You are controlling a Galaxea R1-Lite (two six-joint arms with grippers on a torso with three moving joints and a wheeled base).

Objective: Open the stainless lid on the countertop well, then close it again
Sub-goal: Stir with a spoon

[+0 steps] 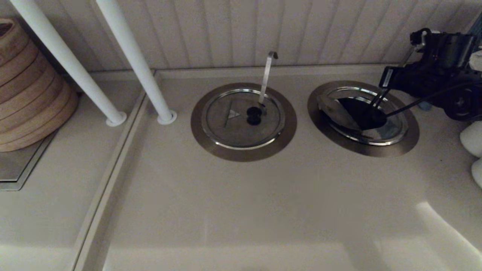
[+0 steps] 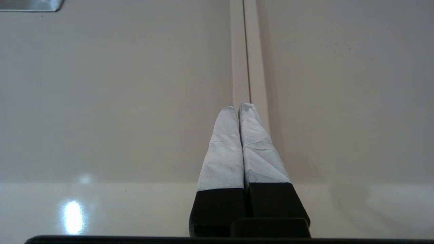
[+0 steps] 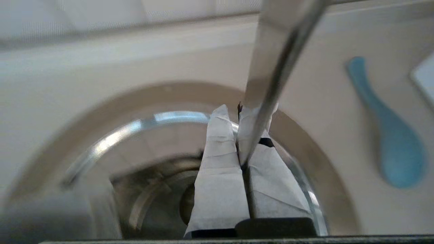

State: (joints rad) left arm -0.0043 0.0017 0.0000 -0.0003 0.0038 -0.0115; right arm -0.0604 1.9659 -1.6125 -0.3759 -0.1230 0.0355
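Right side of the countertop (image 1: 241,210): the countertop well (image 1: 411,140) stands part open. One half of the stainless lid (image 1: 336,111) is tipped up on the side towards the other well. The dark hole shows at the middle, and the other half lies flat within the bright rim.

My right gripper (image 3: 237,113) hangs over this well, reaching in from the right edge of the head view. Its taped fingers (image 3: 217,162) are pressed together. In the right wrist view a steel strip (image 3: 271,74) ends at the seam between them. I cannot tell whether it is pinched there or only lies in front.

My left gripper (image 2: 237,106) is parked over bare counter beside a seam, tips closed on nothing.

The second lid (image 1: 229,118) lies flat on its own ring, left of the task well, with a hooked ladle handle (image 1: 266,75) rising from it. A blue spoon (image 3: 393,135) lies on the counter just beside the open well. A stack of bamboo steamers (image 1: 30,86) sits far left.
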